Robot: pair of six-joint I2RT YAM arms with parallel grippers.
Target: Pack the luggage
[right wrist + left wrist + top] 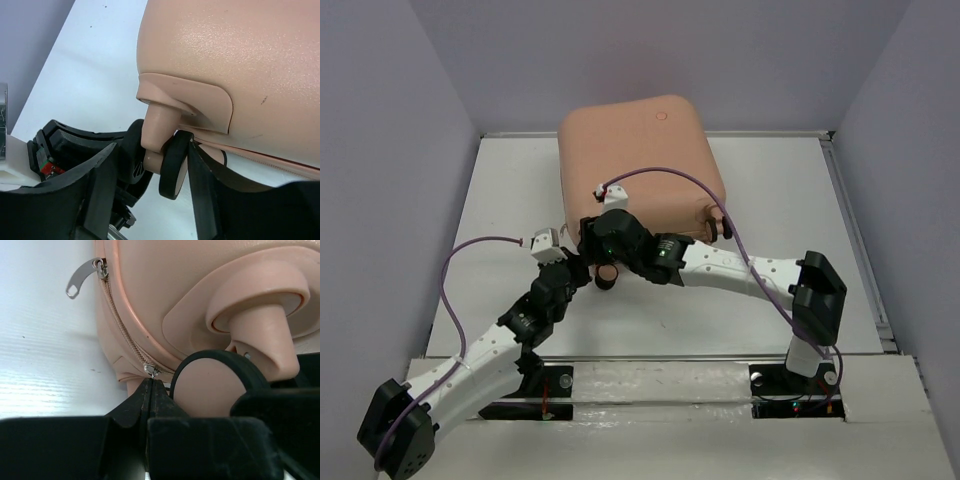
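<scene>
The salmon-pink luggage (640, 160) lies closed and flat at the back middle of the table. My left gripper (582, 262) is at its near left corner. In the left wrist view it (150, 382) is shut, with its tips pinching the pull of a zipper slider (150, 371) on the seam beside a black-rimmed caster wheel (215, 385). A second silver zipper pull (82, 277) hangs free further along the seam. My right gripper (152, 150) straddles that same corner caster (172, 165), with one finger (205, 190) pressed against the wheel.
Another caster (725, 228) sticks out at the luggage's near right corner. Grey walls close in the white table (500, 200) on the left, back and right. Both arms cross in front of the luggage, close together.
</scene>
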